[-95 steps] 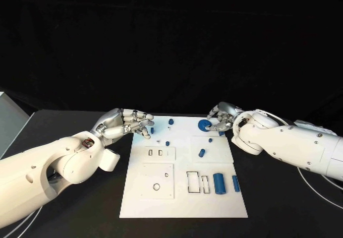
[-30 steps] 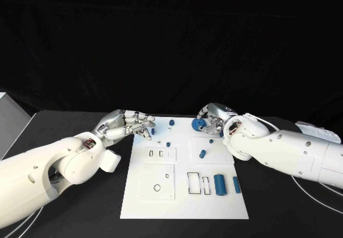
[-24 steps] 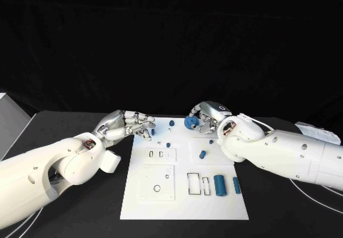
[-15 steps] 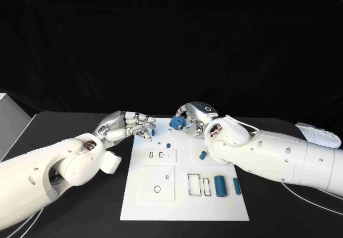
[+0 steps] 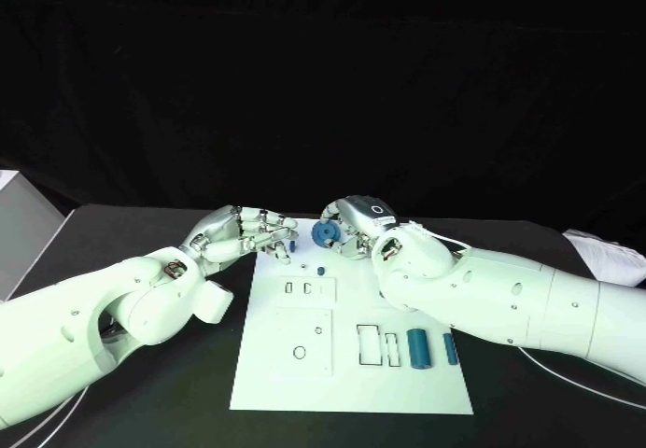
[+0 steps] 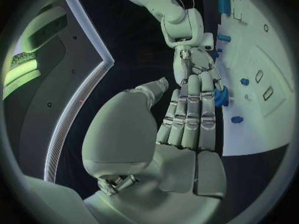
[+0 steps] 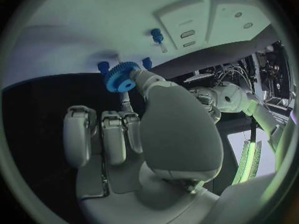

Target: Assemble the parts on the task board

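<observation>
1. The right hand [image 5: 353,224] is pinching a blue gear [image 5: 325,232] between its fingertips, above the far end of the task board [image 5: 344,373]; from the head camera the fingers are covering only a little of the gear's rim.
2. The right wrist camera is showing that gear [image 7: 122,77] more plainly, toothed edge and centre hub, with the thumb against it and the other fingers bent alongside.
3. The left hand [image 5: 250,233] is hovering just beside the right hand, fingers only slightly bent; a blue part [image 5: 287,245] is showing at its fingertips, but I cannot tell whether it is being held.
4. The left wrist camera is showing the left hand's fingers [image 6: 190,115] lying together and nearly straight, with the right hand and the blue gear showing beyond the tips.
5. Nearer the robot than both hands, two blue cylinders [image 5: 419,347] are lying on the board beside rectangular slots [image 5: 377,344].
</observation>
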